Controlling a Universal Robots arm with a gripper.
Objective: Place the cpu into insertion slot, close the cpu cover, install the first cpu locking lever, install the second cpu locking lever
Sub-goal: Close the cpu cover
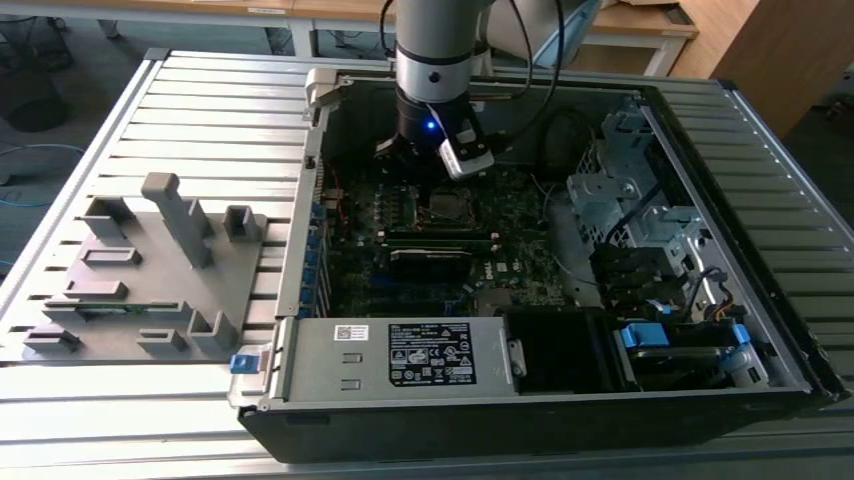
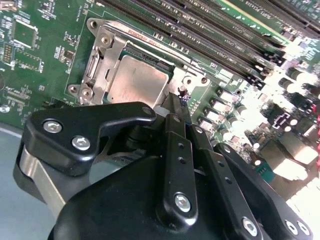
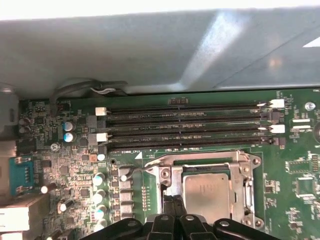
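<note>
— Where is the cpu (image 3: 206, 192) sitting?
— Flat in the insertion slot (image 3: 200, 165) on the green motherboard (image 3: 75, 165), dull silver top facing up. In both wrist views it shows through the large cut-out of the cpu cover (image 3: 245, 190), which lies down over it as a silver frame.
— And the gripper (image 2: 178, 104)?
— Low over the board, right at 1 edge of the socket. Its 2 black fingers (image 2: 179, 150) are pressed together, tips touching. They pinch nothing between them.
— Anything else by the socket?
— In the first wrist view a thin metal lever (image 3: 142, 170) runs out from the socket's corner, just beside the fingertips. 4 long memory slots (image 3: 190, 129) lie parallel along 1 side of the socket.
— The wider scene?
— In the exterior view the arm (image 1: 434, 40) reaches down into an open computer case (image 1: 534, 430) lying on a slatted tabletop (image 1: 214, 90). A grey moulded fixture (image 1: 160, 260) rests on the tabletop at the exterior view's left, just beside the case.
</note>
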